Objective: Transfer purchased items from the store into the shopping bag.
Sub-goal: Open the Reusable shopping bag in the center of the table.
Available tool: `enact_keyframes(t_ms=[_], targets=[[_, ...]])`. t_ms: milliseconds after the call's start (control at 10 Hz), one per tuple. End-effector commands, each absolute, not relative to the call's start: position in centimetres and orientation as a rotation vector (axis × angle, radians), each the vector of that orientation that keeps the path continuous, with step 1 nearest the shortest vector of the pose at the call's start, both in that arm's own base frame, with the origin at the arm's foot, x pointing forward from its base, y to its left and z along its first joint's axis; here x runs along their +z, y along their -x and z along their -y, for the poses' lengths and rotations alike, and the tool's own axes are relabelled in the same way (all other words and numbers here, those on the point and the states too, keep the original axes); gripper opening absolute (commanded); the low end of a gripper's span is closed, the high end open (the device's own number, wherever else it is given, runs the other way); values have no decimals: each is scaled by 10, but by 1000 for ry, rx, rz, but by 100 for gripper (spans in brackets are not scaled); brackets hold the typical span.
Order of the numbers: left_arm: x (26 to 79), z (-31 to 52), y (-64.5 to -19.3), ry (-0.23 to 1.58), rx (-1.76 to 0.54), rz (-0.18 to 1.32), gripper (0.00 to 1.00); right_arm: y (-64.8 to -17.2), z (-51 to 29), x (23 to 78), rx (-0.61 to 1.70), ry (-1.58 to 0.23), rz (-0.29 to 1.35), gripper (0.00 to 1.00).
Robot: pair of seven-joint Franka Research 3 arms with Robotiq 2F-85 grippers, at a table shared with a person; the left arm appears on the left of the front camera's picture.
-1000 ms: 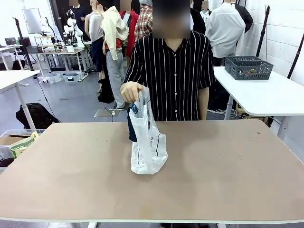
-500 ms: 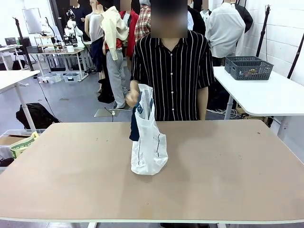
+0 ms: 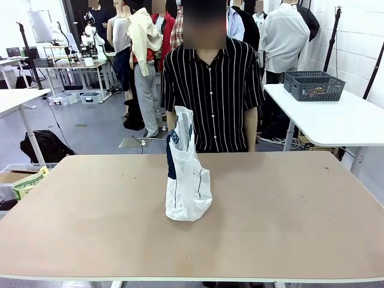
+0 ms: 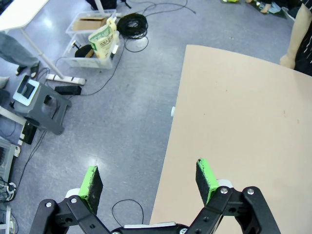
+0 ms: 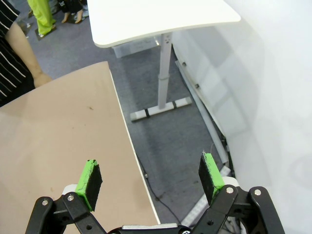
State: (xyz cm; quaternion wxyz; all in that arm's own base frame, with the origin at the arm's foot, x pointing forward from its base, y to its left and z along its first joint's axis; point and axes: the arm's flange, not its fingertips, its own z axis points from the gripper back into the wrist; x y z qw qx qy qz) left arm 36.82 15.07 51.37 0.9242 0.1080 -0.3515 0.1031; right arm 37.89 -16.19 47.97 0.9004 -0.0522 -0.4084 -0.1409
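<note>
my left gripper: fingers spread wide, holding nothing, above the table's left edge. my right gripper: wide too, holding nothing, above the right edge. shopping bag: upright mid-table. person: behind the far edge.

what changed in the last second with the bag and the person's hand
The person let go of the top of the translucent white crinkly plastic shopping bag and lowered that arm, straightening up. The bag stayed standing at the same spot on the tan table.
</note>
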Motion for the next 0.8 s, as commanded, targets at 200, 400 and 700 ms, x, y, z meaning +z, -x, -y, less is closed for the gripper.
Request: enact_keyframes(t_ms=[200, 400, 700], targets=[[524, -108, -386, -154, 85, 750, 100, -388, 117, 507, -226, 82, 868, 100], [542, -60, -403, -61, -47, 805, 100, -395, 59, 539, -120, 28, 895, 100], [563, 14, -422, 141, -148, 866, 100, -396, -35, 562, 46, -53, 868, 100]])
